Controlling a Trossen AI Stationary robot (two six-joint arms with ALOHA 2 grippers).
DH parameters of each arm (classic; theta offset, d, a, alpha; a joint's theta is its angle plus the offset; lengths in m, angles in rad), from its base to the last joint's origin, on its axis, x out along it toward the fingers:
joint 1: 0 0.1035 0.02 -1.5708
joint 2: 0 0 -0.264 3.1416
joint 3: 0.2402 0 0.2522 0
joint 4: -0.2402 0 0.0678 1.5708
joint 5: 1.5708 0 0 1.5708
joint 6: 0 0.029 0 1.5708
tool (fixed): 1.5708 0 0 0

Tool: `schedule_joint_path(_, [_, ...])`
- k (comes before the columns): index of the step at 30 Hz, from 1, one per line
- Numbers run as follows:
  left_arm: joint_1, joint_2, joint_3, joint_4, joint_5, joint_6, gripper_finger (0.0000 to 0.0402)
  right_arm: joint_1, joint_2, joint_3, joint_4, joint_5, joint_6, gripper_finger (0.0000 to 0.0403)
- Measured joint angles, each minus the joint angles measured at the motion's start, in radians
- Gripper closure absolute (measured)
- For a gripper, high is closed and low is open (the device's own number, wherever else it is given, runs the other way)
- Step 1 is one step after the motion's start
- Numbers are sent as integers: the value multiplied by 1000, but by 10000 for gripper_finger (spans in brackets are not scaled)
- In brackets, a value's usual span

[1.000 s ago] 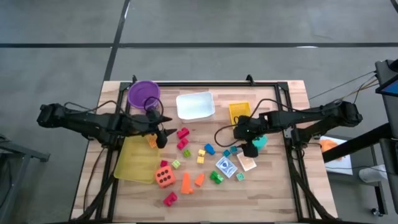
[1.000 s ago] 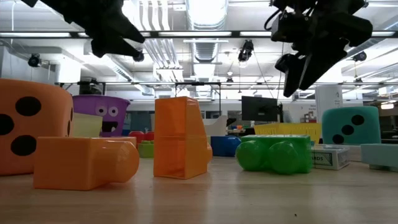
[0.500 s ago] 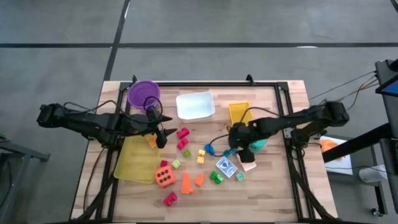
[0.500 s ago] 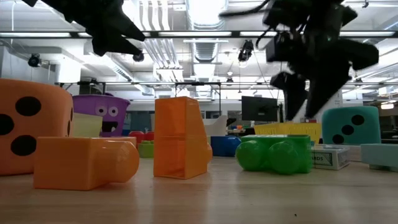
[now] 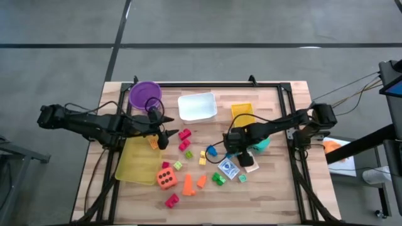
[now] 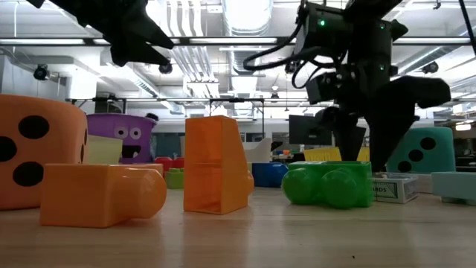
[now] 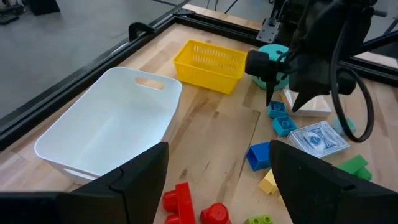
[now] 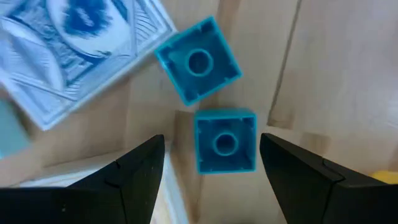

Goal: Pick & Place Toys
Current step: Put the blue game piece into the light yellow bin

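My right gripper (image 5: 233, 150) is down low over the surface (image 5: 276, 188), fingers (image 8: 140, 174) spread apart and empty, straddling a small teal block (image 8: 225, 141). A 2nd teal block (image 8: 198, 60) sits just beside that one, turned at an angle, its corner touching the blue-patterned card (image 8: 74, 50). The teal die (image 6: 425, 149) is just behind the right gripper, near the yellow basket (image 7: 210, 64). A blue block (image 7: 259, 155) lies near the card, toward the white tray (image 7: 112, 124). My left gripper (image 5: 164, 137) hangs above the edge of the flat yellow tray (image 5: 137, 162), fingers (image 7: 143, 174) parted, holding nothing. The orange die (image 5: 166, 177) rests by that tray's corner; 2 orange blocks (image 6: 216, 165) and a green block (image 6: 327, 184) lie near the die. The purple bowl (image 5: 145, 93) stands beside the white tray.
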Motion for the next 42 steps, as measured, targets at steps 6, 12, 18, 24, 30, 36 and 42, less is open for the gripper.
schedule_joint_path(6, [1, 0, 0, 0, -3, 11, 120, -1, 10, -6, 0, 50, -2, 140])
schedule_joint_path(12, [1, 0, 0, 0, -3, 14, 120, 0, 7, -13, 5, 50, -8, 140])
schedule_joint_path(18, [1, 0, 0, -1, -3, 13, 120, 0, 31, -16, 16, 47, -2, 140])
schedule_joint_path(24, [1, 1, 0, -1, -3, 13, 120, 0, 40, -20, 43, 47, -10, 153])
schedule_joint_path(30, [1, 1, 0, 0, -3, 10, 120, 0, 29, -22, 48, 47, -9, 251])
schedule_joint_path(36, [1, 1, 0, 0, -3, 2, 120, 0, 27, -29, 49, 46, -18, 281])
schedule_joint_path(42, [1, 1, 0, 0, -3, 2, 120, 0, 18, -26, 46, 46, -6, 281])
